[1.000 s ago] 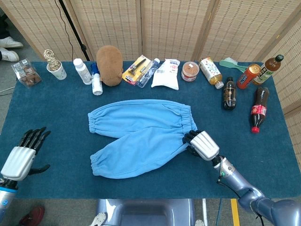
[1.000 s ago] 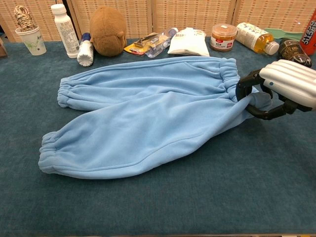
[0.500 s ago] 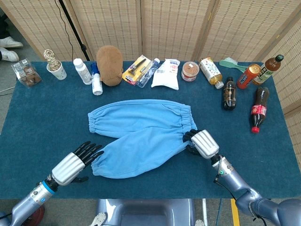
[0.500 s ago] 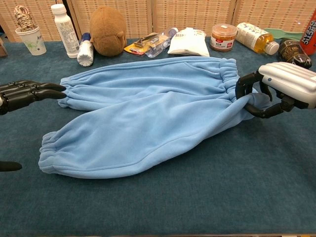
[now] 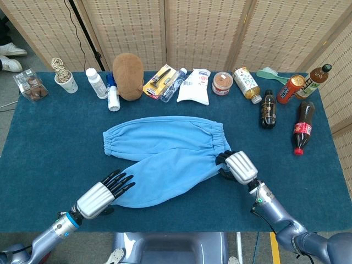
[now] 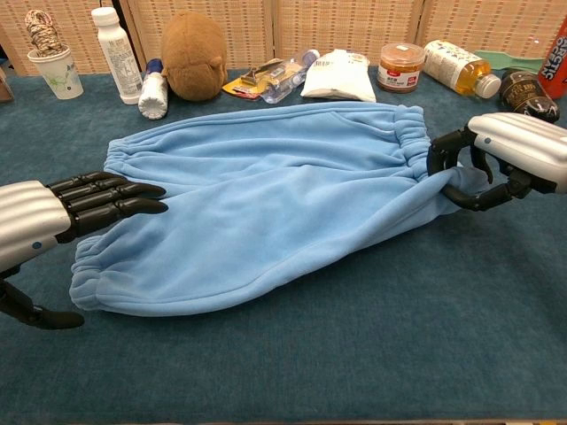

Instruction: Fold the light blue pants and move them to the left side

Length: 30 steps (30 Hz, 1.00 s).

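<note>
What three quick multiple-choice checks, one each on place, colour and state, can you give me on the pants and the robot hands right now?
1. Where is the left robot hand?
A. at the near leg's cuff
B. on the waistband
C. by the bottles

2. What colour are the pants?
A. grey
B. light blue
C. white

3. What state are the pants in?
A. folded in half
B. rolled up
C. spread flat, legs apart

Answers: 1 A, its fingers extend over that cuff; 2 B, pale blue against the dark blue table; 3 C, both legs lie spread out while the right robot hand grips the waistband.
</note>
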Motion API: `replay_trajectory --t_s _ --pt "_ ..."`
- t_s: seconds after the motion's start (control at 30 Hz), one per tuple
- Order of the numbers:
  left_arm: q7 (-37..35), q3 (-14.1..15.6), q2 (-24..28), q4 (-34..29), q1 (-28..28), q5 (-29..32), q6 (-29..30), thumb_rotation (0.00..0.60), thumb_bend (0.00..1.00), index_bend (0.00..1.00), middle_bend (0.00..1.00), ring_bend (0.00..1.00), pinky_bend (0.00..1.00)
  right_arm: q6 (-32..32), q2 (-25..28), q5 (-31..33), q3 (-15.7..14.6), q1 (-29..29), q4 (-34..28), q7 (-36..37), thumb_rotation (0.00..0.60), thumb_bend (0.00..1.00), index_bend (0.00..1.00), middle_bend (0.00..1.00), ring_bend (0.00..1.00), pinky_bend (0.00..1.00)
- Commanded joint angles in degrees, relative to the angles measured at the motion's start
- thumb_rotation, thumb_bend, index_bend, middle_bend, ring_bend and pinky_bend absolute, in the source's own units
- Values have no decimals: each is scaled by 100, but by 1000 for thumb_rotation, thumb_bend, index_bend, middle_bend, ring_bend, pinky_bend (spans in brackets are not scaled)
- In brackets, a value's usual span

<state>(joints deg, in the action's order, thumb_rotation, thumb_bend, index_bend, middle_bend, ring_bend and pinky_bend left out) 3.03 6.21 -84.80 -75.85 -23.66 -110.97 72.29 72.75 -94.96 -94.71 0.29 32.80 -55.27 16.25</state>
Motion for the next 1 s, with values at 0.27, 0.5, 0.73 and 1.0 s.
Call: replay_trajectory --t_s 0.27,0.5,0.73,1.0 --pt "254 -68 -411 335 -109 180 -43 600 56 135 0 49 180 -27 -38 36 -4 -12 92 117 600 897 624 559 463 644" --pt "74 -18 -561 534 -147 224 90 600 191 317 135 204 285 -19 -35 41 5 -5 137 200 600 899 624 561 463 644" --pt "-155 10 -709 838 -120 216 392 600 467 555 344 377 425 -22 -20 56 17 1 125 231 600 900 625 561 463 644" --pt "-368 -66 -813 999 -123 370 552 600 511 674 446 474 519 -18 8 64 9 -14 101 247 600 900 625 562 464 644"
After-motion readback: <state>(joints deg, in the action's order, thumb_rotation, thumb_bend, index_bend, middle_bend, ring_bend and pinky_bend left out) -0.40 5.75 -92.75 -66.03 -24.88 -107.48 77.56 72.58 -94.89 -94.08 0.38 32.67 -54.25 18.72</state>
